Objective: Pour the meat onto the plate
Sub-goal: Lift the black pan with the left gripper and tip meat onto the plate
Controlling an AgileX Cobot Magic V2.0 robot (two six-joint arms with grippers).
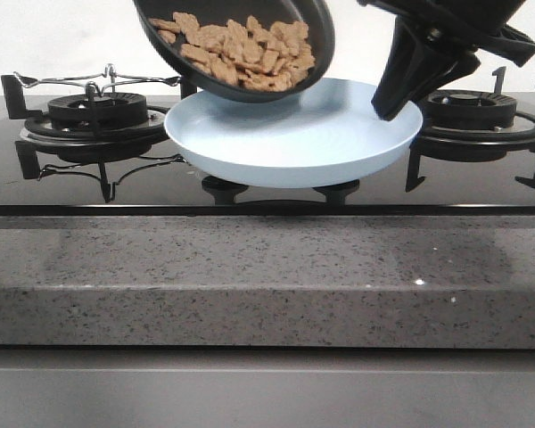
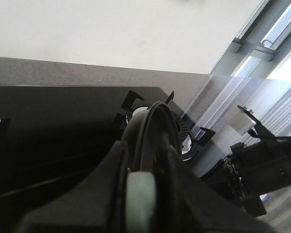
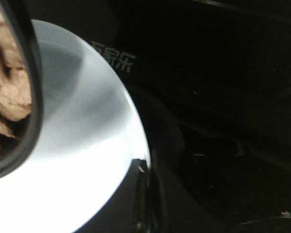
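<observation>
A black frying pan [image 1: 324, 36] hangs tilted above the plate [image 1: 294, 134], its low rim just over the plate's back left part. The meat [image 1: 241, 49], a loose pile of orange-brown pieces, lies against the pan's lower side. The pale-blue plate is held up over the stove's middle. My right gripper [image 1: 388, 105] is shut on the plate's right rim; the right wrist view shows that rim [image 3: 87, 145] between its fingers [image 3: 143, 194], with the pan's edge [image 3: 31, 82] and meat [image 3: 9, 92] beside it. My left gripper [image 2: 153, 179] is shut on the pan's pale handle.
A black glass stove carries a left burner [image 1: 94, 111] with a wire stand [image 1: 107, 76] on it and a right burner [image 1: 473, 111]. Two knobs [image 1: 227, 189] sit under the plate. A speckled grey counter edge [image 1: 267, 276] runs across the front.
</observation>
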